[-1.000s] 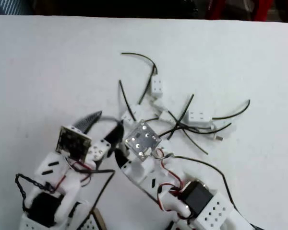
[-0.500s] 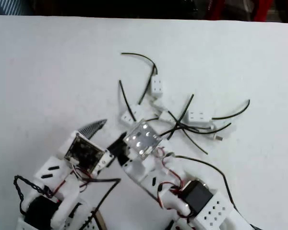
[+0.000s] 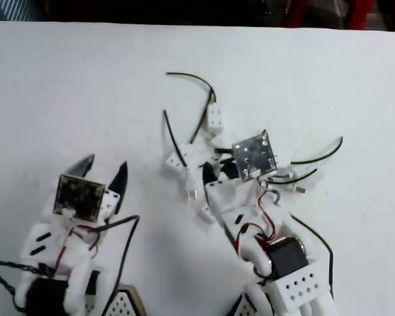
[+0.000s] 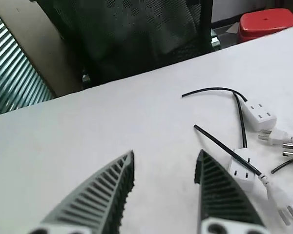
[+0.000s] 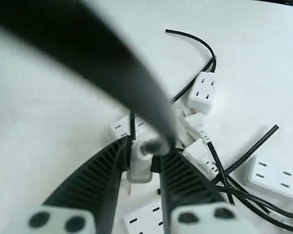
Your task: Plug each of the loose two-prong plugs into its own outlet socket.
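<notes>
Several white outlet sockets on short black cords lie mid-table: one farthest back, one on the left, one on the right. My right gripper is shut on a white two-prong plug, whose black cord rises toward the camera. That plug hangs over a socket, with another socket beyond. In the high view the right gripper sits amid the cluster. My left gripper stands open, off to the left of the sockets. Its wrist view shows two sockets and loose plugs.
Black cords cross one another among the sockets. A further loose plug lies at the cluster's near-left edge. The white table is bare to the left and behind. A red object and a dark chair stand beyond the table's far edge.
My left arm drew back leftward from the cluster and its fingers now stand apart. My right arm swung to the right and farther in among the sockets.
</notes>
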